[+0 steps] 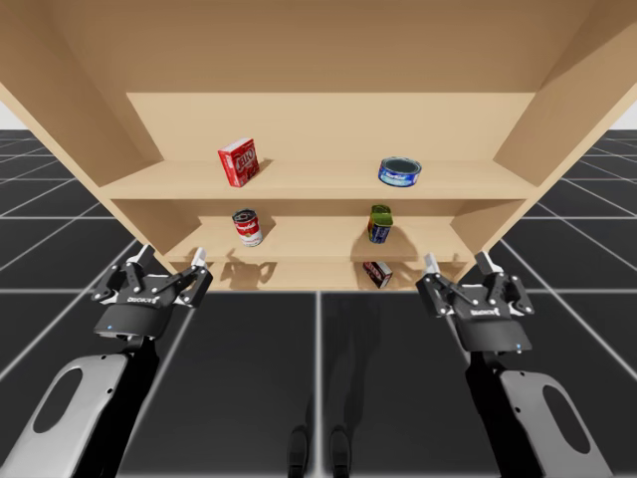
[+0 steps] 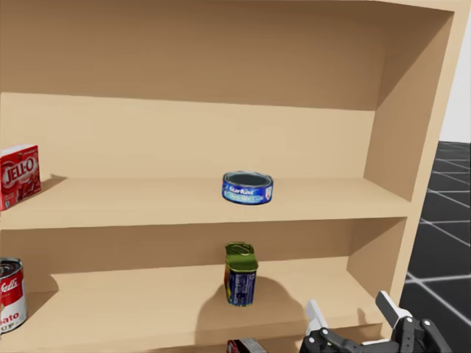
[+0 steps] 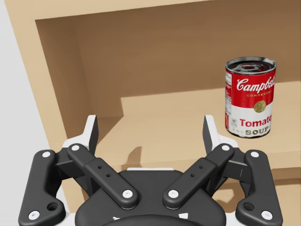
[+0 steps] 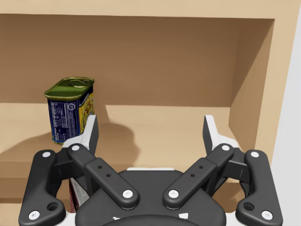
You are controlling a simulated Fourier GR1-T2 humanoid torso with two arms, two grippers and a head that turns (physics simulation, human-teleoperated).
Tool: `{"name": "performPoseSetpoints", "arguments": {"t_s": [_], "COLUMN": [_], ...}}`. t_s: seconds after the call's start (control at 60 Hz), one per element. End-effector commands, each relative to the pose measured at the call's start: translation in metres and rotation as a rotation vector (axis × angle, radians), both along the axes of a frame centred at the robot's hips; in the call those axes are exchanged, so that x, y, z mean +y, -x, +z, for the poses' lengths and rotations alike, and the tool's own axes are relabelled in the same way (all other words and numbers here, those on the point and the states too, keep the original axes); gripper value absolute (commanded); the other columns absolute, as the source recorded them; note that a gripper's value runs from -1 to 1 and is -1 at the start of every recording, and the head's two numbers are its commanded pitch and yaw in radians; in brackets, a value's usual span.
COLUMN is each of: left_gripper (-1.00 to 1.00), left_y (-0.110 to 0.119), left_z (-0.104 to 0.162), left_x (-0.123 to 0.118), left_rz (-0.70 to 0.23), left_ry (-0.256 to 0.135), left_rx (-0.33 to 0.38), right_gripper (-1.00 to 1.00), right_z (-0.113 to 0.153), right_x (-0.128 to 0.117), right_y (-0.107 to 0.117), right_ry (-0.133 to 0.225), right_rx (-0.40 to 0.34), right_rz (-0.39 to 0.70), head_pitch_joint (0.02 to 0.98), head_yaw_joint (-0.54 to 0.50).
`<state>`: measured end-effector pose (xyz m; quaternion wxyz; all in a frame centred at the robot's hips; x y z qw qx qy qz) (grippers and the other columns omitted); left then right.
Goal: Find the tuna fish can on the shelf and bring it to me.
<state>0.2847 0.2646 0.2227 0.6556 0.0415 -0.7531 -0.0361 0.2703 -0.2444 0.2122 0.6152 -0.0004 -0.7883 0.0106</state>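
The tuna can (image 1: 399,171) is a flat round blue can lying on the right half of the top shelf board (image 1: 318,184). In the head view this can (image 2: 247,187) sits near the middle. My left gripper (image 1: 170,258) hangs open in front of the shelf's lower left corner, far below and left of the can. My right gripper (image 1: 458,263) is open too, below the can at the shelf's lower right. Both wrist views show open, empty grippers: the left gripper (image 3: 150,129) and the right gripper (image 4: 150,129). An arm's gripper (image 2: 350,309) shows low in the head view.
A red box (image 1: 239,161) stands on the top board at left. On the middle board are a red-and-white soup can (image 1: 247,227) and a green-topped blue tin (image 1: 379,224). A small dark red box (image 1: 377,273) lies on the lowest board. Side walls close the shelf.
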Motion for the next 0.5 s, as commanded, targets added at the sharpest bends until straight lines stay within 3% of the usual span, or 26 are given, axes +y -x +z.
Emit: {"name": "performPoseSetpoints", "arguments": {"t_s": [0.017,0.1,0.35,0.5], "left_gripper": [-1.0,-1.0,-1.0,-1.0], "left_y": [-0.001,-0.001,-0.001,-0.001], "left_z": [-0.001,-0.001,-0.001,0.0], "left_x": [0.0,0.0,0.001,0.001], "left_rz": [0.002,0.003,0.005,0.003], "left_ry": [-0.001,0.0,0.002,0.003], "left_rx": [0.004,0.006,0.009,0.008], "right_gripper": [-1.0,-1.0,-1.0,-1.0], "right_z": [0.026,0.048,0.119,0.139], "right_x": [0.002,0.004,0.017,0.027], "right_y": [0.015,0.029,0.059,0.059], "right_ry": [0.019,-0.009,0.041,0.059], "right_rx": [-0.048,-0.071,-0.132,-0.148], "right_rz": [0.014,0.046,0.103,0.135], "head_pitch_joint": [0.306,0.309,0.309,0.313], "head_yaw_joint": [-0.23,-0.23,-0.23,-0.22]}}
